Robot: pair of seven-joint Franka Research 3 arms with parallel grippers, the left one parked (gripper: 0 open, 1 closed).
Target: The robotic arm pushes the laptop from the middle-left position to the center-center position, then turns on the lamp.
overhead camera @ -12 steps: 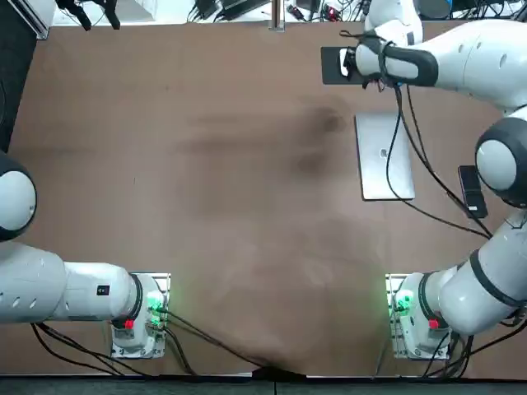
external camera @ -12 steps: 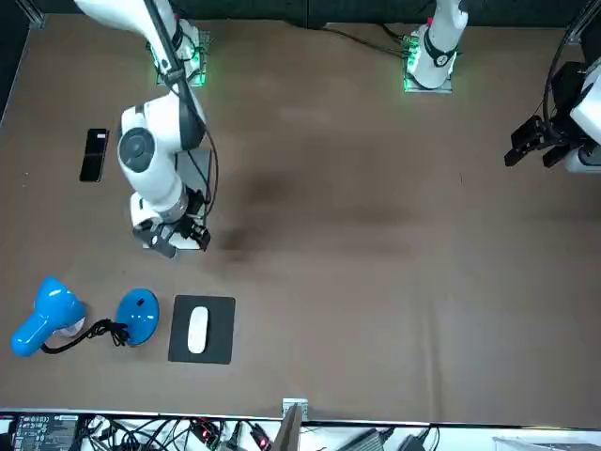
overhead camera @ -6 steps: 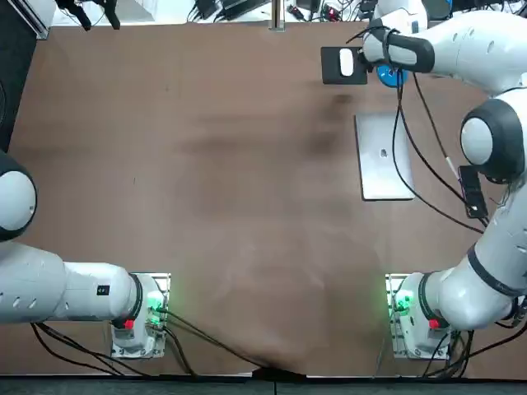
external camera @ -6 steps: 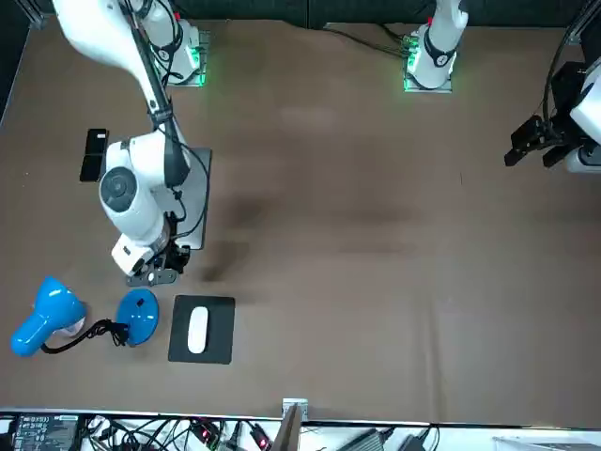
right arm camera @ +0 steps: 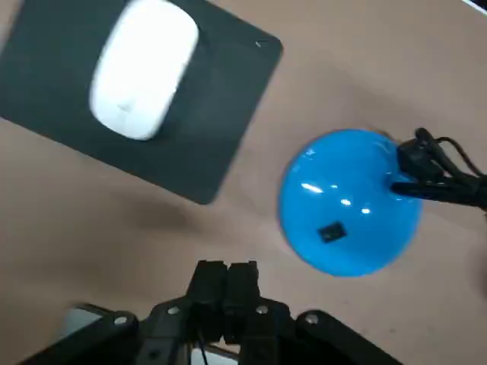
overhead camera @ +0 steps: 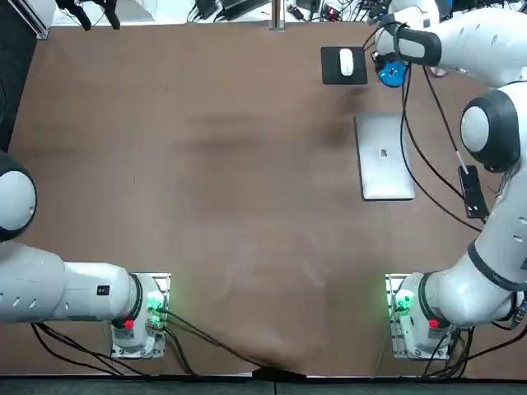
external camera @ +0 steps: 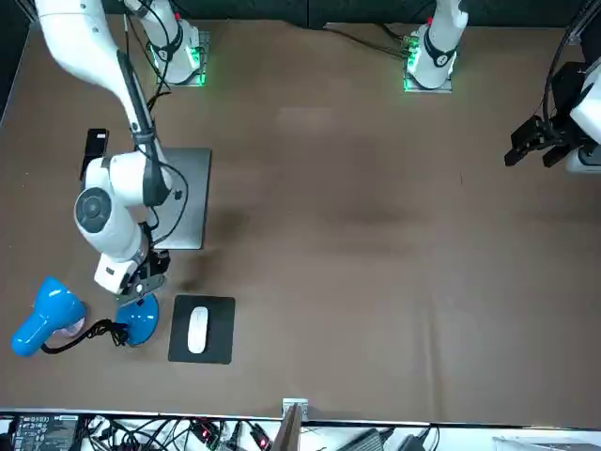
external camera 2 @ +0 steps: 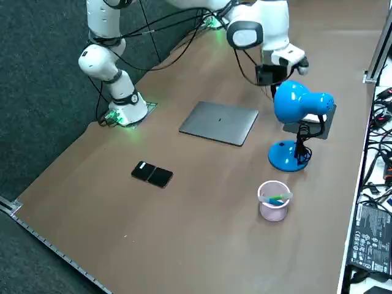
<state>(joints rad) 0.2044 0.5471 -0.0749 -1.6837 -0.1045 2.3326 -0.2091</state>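
1. Having left the laptop's far edge within the last second, the right gripper point(external camera: 142, 287) is now hanging over the far side of the table point(overhead camera: 206, 206), just beside the round base point(right arm camera: 349, 202) of the blue lamp point(external camera 2: 299, 103).
2. Its two fingers point(right arm camera: 210, 278) are pressing together with nothing between them, pointing down at bare table between the base and the black mouse pad point(right arm camera: 221, 114); whether they are touching the base cannot be told.
3. On top of the base, a small dark switch point(right arm camera: 329, 232) is facing upward, clear of the fingers.
4. In the table's right half, the laptop point(overhead camera: 384, 156) is lying closed and flat in the same spot as a second ago, off to the right of the centre.
5. Next to the lamp base, the white mouse point(overhead camera: 346, 59) is sitting on its pad.
6. Near the table's right edge, a black phone point(external camera 2: 153, 174) is lying apart from the laptop, and a pink cup point(external camera 2: 273, 201) is standing near the lamp.
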